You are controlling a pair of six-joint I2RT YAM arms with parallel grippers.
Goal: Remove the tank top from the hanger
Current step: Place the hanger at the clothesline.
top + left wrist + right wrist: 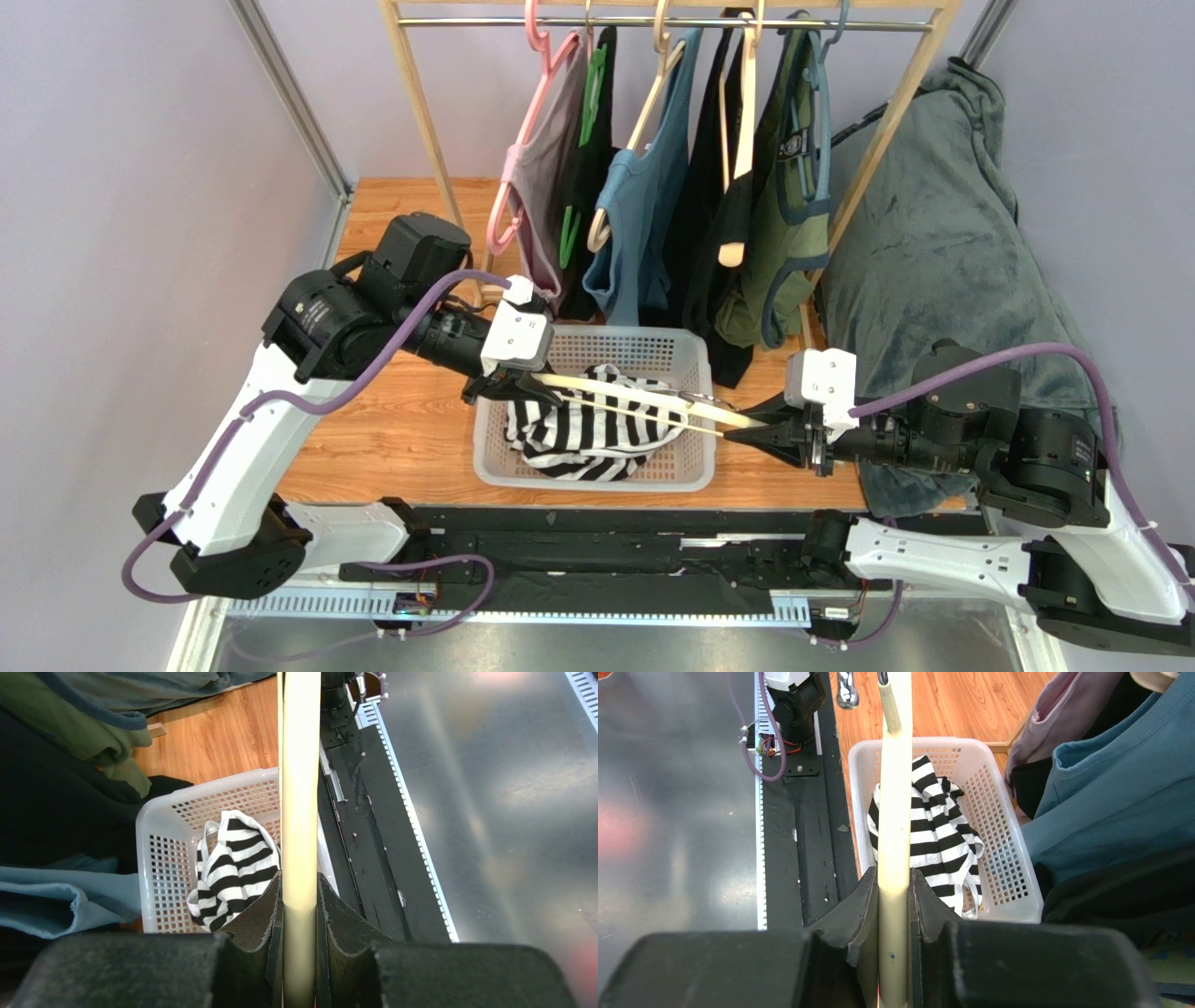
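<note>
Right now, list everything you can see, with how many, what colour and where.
hanger: one, cream, held above the basket by both grippers
striped tank top: one, black and white, lying in the basket
basket: one, white, on the table
table: one, wood brown, under the basket
clothes rack: one, pale wood, at the table's far edge
hanging garments: about five, pinkish, black, blue, olive, on the rack
blanket: one, bluish grey, right of the rack
left gripper: one, black, shut on the hanger
right gripper: one, black, shut on the hanger
</note>
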